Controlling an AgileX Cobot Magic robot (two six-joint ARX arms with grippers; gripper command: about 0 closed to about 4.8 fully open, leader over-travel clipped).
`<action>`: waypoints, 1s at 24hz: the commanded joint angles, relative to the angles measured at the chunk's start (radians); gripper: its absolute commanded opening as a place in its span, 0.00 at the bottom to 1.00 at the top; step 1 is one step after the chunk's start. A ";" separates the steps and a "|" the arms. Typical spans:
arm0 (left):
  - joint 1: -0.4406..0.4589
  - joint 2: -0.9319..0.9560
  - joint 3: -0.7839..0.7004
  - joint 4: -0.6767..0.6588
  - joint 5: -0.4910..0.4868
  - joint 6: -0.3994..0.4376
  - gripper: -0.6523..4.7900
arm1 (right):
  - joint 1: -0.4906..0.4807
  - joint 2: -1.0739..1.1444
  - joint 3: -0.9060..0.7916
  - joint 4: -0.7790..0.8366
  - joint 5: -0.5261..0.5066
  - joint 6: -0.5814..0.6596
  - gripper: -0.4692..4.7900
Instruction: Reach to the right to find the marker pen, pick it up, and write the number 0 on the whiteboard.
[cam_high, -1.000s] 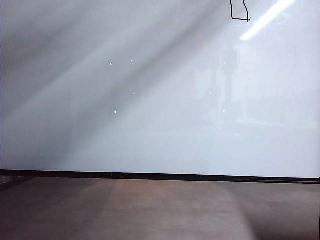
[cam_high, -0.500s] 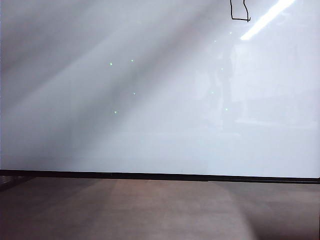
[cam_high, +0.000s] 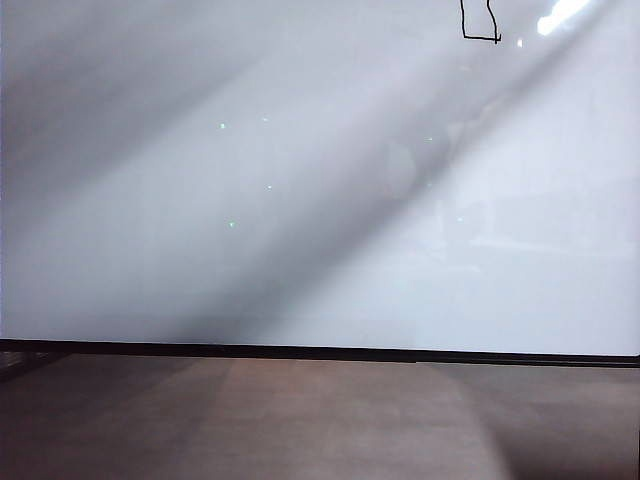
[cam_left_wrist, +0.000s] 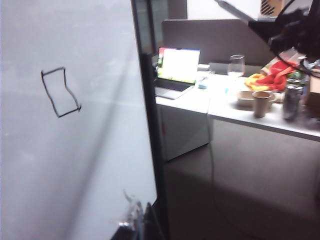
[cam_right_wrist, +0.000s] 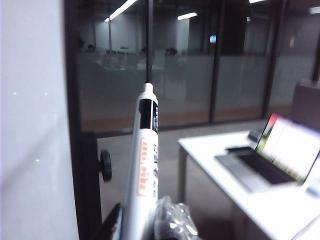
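Note:
The whiteboard fills the exterior view, with its thin black bottom edge. The number 0, a boxy black loop, is cut off by the top of that view; neither gripper appears there. In the left wrist view the number 0 is whole on the whiteboard. My left gripper shows only blurred fingertips, close together and empty, near the board's black side edge. My right gripper is shut on the marker pen, a white barrel with a black band and orange label, held off the whiteboard past its side edge.
Brown floor lies below the board. Beside the board stands a white desk with an open laptop, a glass, cups and a can. A glass partition wall and the board's black side knob lie beyond the pen.
In the exterior view a dark shadow band has swept rightwards across the board and the bright light streak at top right has shrunk. The drawn 0 is unchanged.

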 joint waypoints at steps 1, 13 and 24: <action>-0.052 0.033 0.002 0.040 -0.118 -0.003 0.11 | -0.023 0.080 -0.075 0.113 -0.036 0.068 0.08; -0.142 0.203 0.002 0.026 -0.228 -0.066 0.11 | -0.009 0.489 -0.087 0.297 -0.126 0.035 0.08; 0.099 -0.214 -0.100 -0.134 -0.357 -0.119 0.11 | 0.203 0.166 -0.096 0.093 -0.134 0.031 0.08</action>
